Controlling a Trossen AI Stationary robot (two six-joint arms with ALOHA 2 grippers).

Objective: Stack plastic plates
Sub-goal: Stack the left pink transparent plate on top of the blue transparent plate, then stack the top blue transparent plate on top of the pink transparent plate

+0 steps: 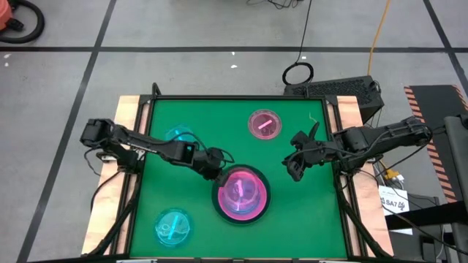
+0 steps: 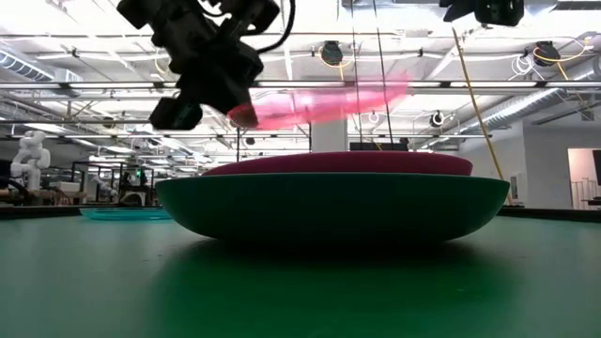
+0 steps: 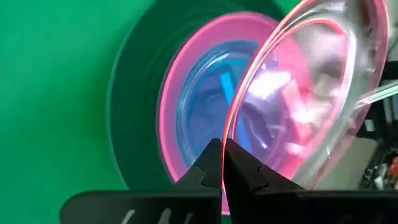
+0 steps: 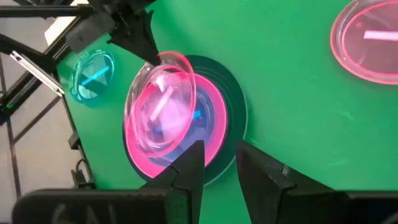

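Note:
A stack sits mid-table: a large dark green plate (image 1: 218, 203) with a hot pink plate (image 2: 338, 164) in it and a small cyan plate (image 3: 202, 102) on that. No black plate shows. My left gripper (image 1: 214, 166) is shut on a small translucent pink plate (image 1: 241, 191) above the stack. A second translucent pink plate (image 1: 265, 124) lies flat toward the far edge. Two cyan plates lie flat, one at the left (image 1: 179, 135) and one near the front left corner (image 1: 173, 226). My right gripper (image 1: 296, 166) hovers open to the right of the stack, touching nothing. My left gripper pinches the rim (image 3: 225, 163) of the translucent pink plate between its two fingers, on the plate's far-left side. It comes from the table's left, slanting down. The plate (image 2: 329, 99) is lifted clear above the stack, slightly tilted, its free side higher.
Bare green mat (image 1: 307, 219) lies to the right and near side of the stack. Wooden boards (image 1: 130, 109) flank the mat on both sides. A black box-like case lies beyond the far right corner.

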